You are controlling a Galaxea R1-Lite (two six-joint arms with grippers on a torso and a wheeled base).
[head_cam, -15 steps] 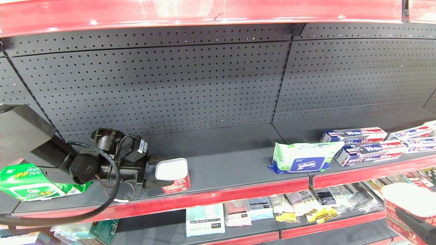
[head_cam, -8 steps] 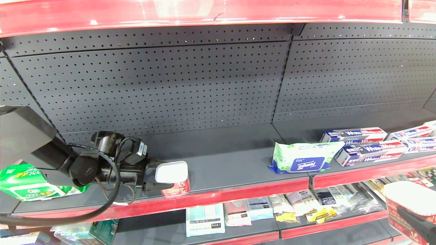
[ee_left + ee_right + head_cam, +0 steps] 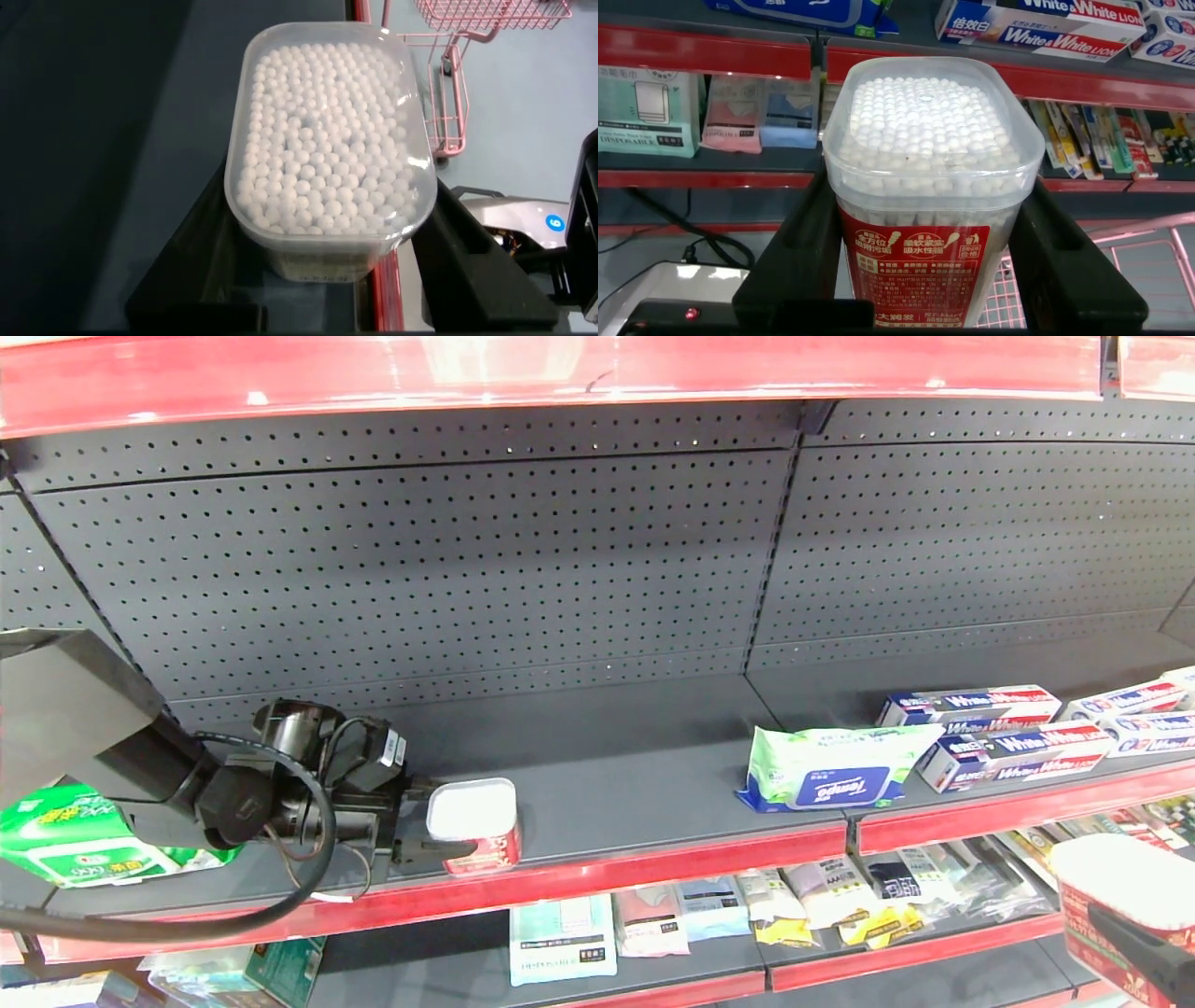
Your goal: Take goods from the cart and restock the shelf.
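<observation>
- Restocking under way: the first swab box point(image 3: 471, 814) stands upright on the shelf point(image 3: 644, 784), near its red front lip; the left jaws are clenched on its two sides, so the release is judged not yet made.
- The second swab box point(image 3: 1116, 896) hangs off the shelf, low at the right, grasped by the right jaws; its placing is left to do.
- Other goods on the shelf: a green pack point(image 3: 65, 840) at the left; a wipes pack point(image 3: 836, 775) and toothpaste boxes point(image 3: 1013, 733) at the right; a wide bare stretch lies between them.
- The head view gives where both boxes sit along the shelf.
- The left wrist view adds the swab tips under the clear lid and the pink cart point(image 3: 458, 112) behind; whether the cart holds more goods cannot be told.
- The right wrist view adds the second box's red label point(image 3: 915, 266) and the packets point(image 3: 733, 112) on the lower shelf.
</observation>
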